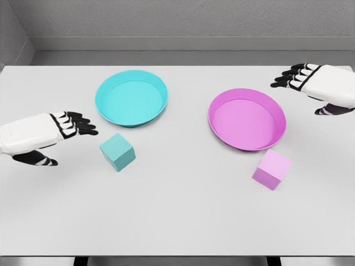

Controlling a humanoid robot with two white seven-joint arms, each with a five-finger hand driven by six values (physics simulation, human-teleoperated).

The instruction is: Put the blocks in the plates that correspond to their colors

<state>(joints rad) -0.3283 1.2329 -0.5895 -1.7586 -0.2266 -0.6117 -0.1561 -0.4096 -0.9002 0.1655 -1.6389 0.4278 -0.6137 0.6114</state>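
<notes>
A teal block (117, 151) sits on the white table, just in front of the teal plate (131, 98). A pink block (272, 169) lies near the front right rim of the pink plate (247, 118). Both plates hold nothing. My left hand (66, 138) hovers left of the teal block, fingers spread, holding nothing. At the far right my right hand (308, 88) hangs beside the pink plate, above and behind the pink block, fingers relaxed and holding nothing.
The white table (177, 221) runs to a front edge at the bottom of the picture. A grey wall stands behind its far edge.
</notes>
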